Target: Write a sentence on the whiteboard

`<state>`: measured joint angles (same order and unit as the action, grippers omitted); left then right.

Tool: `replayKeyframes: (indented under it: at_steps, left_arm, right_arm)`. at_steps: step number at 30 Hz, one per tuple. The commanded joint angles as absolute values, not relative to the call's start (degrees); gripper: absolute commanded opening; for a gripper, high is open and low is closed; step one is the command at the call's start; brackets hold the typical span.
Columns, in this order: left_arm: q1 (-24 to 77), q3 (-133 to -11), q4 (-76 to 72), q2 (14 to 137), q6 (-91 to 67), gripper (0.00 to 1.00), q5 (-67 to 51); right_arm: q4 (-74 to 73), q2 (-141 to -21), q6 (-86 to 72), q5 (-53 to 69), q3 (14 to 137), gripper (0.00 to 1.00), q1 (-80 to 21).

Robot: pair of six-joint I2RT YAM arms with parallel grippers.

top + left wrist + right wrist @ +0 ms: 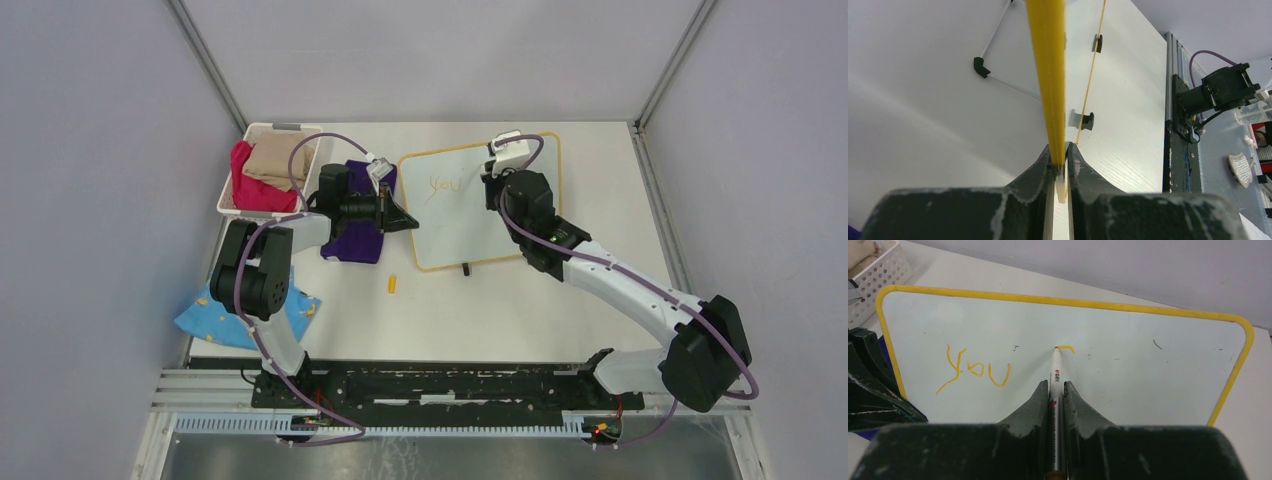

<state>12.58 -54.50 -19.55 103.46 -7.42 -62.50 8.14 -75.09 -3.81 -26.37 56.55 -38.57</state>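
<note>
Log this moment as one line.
left end effector: shut on whiteboard frame | right end effector: shut on marker, tip on whiteboard | sentence: "you" written, next stroke begun

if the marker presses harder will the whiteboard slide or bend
Probably stiff: the whiteboard has a yellow frame running straight from the left gripper, and no bowing shows under the marker. It looks thin, so likely light and apt to slide on the smooth table; the left gripper shut on its edge should hold it.
</note>
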Motion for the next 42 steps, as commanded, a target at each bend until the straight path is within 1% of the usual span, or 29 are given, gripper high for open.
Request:
replayKeyframes:
  at_steps: [1, 13, 24, 30, 42]
  left_arm:
    - [12.57, -54.67, -16.91, 102.92, -2.23, 0.02, -56.82]
    - [12.57, -54.67, -16.7, 102.83, -1.94, 0.02, -56.27]
    - [12.65, -54.49, -16.68, 102.5, -1.85, 0.02, -55.79]
    - [12.66, -54.36, -16.7, 102.39, -1.67, 0.02, -55.41]
    - [12.82, -54.27, -16.61, 102.22, -1.5, 0.02, -54.96]
  right_arm:
    - [8.06, -75.01, -4.68, -23.75, 56.45, 0.0, -38.28]
    - [5.46, -71.99, -4.56, -22.28, 50.97, 0.0, -38.26]
    - [3.08, -69.27, -4.48, -27.56, 50.09, 0.0, -37.6]
    - [6.67, -65.19, -4.32, -27.47, 48.2, 0.0, -37.33]
    - [7.74, -67.07, -4.16, -27.5, 52.49, 0.0, -36.52]
